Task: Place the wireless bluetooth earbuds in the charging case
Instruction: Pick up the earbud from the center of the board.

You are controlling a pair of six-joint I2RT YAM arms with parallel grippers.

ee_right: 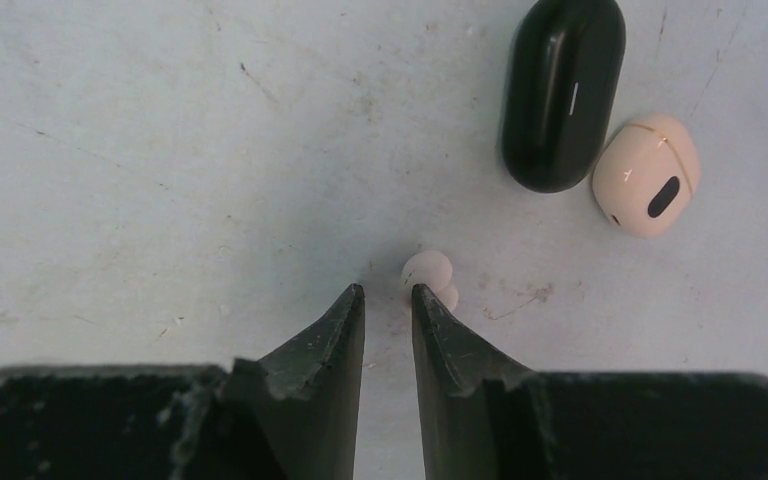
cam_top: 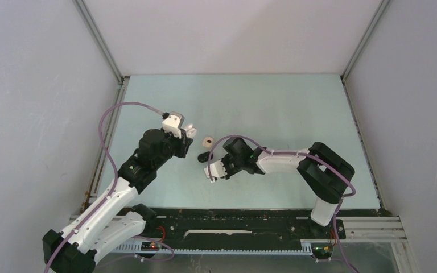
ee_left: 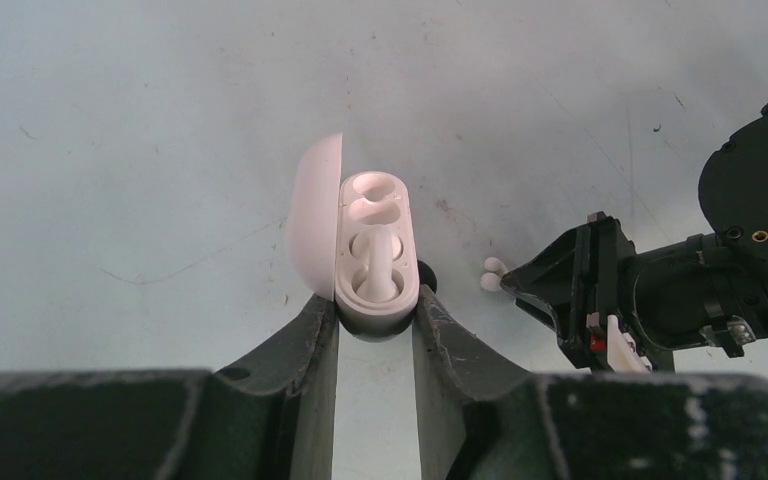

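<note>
left gripper [ee_left: 375,318]: clamped on white charging case [ee_left: 377,215], lid open, white bud [ee_left: 375,268] seated in one well
right gripper [ee_right: 388,292]: jaws narrowly apart, nothing between
loose white earbud [ee_right: 427,271]: on table [ee_right: 110,150], just beside a right fingertip
black case [ee_right: 563,90], beige case [ee_right: 647,175]: closed, side by side

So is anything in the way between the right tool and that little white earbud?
Nothing visible. The white earbud lies on the table just past the tips of the right tool, slightly to one side. The black case and beige case sit farther off.
</note>
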